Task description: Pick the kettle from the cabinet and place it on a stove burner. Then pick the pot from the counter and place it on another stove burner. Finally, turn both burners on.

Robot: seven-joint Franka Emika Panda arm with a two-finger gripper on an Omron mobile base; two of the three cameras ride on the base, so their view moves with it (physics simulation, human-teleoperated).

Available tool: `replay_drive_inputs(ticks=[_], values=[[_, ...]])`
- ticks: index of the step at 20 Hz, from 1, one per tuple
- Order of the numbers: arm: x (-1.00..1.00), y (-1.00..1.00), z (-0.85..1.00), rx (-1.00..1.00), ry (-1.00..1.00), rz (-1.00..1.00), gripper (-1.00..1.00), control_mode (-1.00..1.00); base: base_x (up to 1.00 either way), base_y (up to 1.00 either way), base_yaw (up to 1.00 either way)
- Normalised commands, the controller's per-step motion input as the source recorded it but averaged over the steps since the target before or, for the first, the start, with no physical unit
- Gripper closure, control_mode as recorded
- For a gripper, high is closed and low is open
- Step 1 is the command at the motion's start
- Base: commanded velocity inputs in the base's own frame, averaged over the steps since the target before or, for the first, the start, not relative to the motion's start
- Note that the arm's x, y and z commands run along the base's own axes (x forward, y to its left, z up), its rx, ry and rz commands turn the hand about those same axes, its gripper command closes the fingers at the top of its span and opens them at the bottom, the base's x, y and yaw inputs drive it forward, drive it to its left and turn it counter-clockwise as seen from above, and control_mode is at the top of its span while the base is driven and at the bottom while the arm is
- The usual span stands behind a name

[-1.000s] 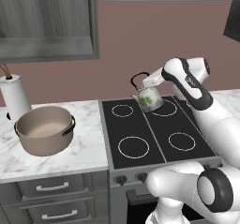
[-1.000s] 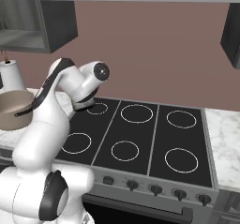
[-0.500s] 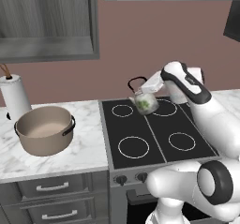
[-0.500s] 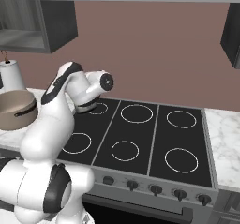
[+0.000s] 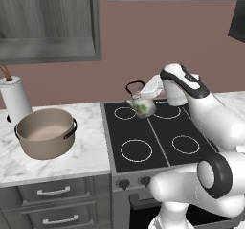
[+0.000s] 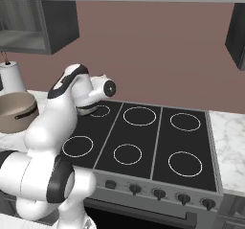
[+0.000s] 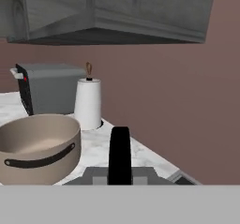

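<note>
Above the cooktop, the end effector (image 5: 145, 97) is clamped on the kettle (image 5: 142, 106).

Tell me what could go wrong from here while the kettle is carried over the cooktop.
1. The end effector holds the kettle by its thin black handle, and the kettle hangs tilted above the cooktop; it may swing or slip before release.
2. It hangs between two back burner rings, so it might land off-centre.
3. The pot sits near the cooktop edge; a wide arm swing could bump it.
</note>
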Motion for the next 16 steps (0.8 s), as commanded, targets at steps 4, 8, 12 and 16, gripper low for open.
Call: replay_drive_inputs(ticks=[4, 8, 12, 16], values=[[0.15, 0.05, 0.00, 0.00, -0.02, 0.02, 1.00, -1.00, 0.00, 0.00, 0.00], [0.14, 0.02, -0.01, 0.00, -0.01, 0.01, 1.00, -1.00, 0.00, 0.00, 0.00], [0.16, 0.06, -0.08, 0.00, -0.02, 0.02, 1.00, -1.00, 0.00, 0.00, 0.00], [0.15, 0.07, -0.11, 0.00, -0.02, 0.02, 1.00, -1.00, 0.00, 0.00, 0.00]])
